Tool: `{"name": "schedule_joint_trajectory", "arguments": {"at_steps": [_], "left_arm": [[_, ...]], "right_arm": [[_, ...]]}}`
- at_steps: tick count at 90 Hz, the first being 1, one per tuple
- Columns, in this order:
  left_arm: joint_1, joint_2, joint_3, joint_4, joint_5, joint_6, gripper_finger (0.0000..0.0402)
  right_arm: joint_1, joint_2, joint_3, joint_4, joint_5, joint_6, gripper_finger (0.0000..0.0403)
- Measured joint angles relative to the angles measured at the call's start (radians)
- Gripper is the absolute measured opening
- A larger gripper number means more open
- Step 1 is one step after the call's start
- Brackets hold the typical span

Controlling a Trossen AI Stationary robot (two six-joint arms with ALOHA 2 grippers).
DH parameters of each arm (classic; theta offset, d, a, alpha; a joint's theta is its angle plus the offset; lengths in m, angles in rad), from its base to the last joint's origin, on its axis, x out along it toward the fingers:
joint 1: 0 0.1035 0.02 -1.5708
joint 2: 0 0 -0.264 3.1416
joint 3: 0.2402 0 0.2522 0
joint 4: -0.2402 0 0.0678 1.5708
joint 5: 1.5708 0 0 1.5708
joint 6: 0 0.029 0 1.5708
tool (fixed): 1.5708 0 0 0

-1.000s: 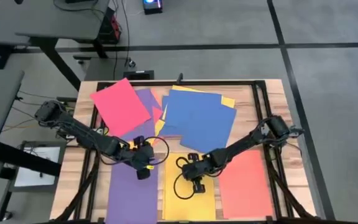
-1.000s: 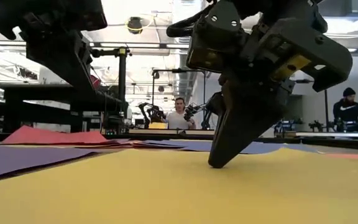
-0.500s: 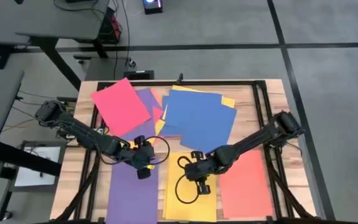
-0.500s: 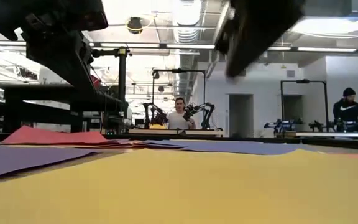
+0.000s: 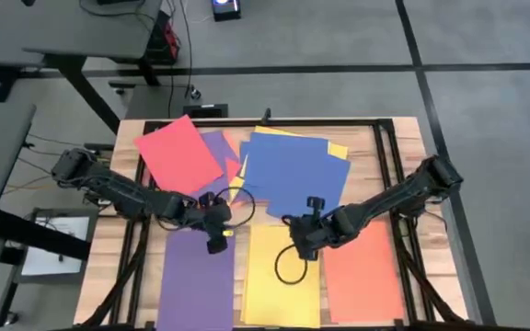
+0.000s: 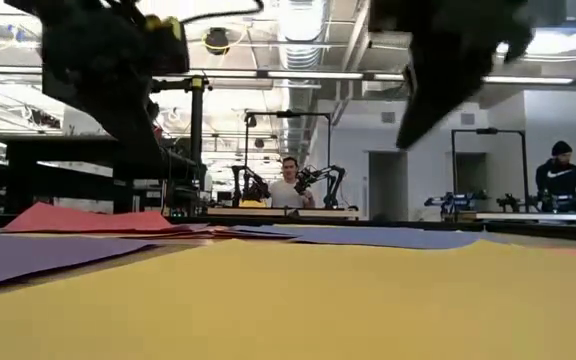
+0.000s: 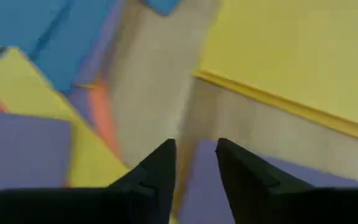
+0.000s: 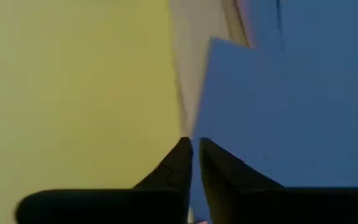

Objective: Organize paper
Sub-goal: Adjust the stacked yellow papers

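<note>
Above yellow paper (image 5: 282, 276), right pincer (image 5: 294, 241) now higher.

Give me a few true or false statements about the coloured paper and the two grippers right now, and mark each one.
1. Three sorted sheets lie along the table's near edge: purple sheet, yellow sheet, orange-red sheet. True.
2. The right gripper holds a sheet. False: its fingers are nearly shut with nothing between them.
3. The big blue sheet lies on top of the unsorted pile. True.
4. The left gripper rests over the orange-red sheet. False: it is at the purple sheet's far end.
5. The red sheet lies in the near row. False: it is at the far left.
</note>
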Motion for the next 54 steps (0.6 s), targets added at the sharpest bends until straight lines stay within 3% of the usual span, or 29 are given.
{"name": "schedule_joint_trajectory", "arguments": {"at_steps": [18,29,54], "left_arm": [[0.146,0.0,0.0,-0.097,-0.081,0.029,0.0156],[0.198,0.0,0.0,-0.098,-0.048,0.036,0.0156],[0.131,0.011,-0.075,-0.096,0.014,-0.149,0.0151]], "right_arm": [[-0.069,-0.038,-0.171,0.159,-0.006,0.007,0.0118],[-0.119,-0.043,-0.187,0.156,-0.005,-0.005,0.0153],[-0.137,-0.043,-0.234,0.169,-0.011,-0.019,0.0182]]}}
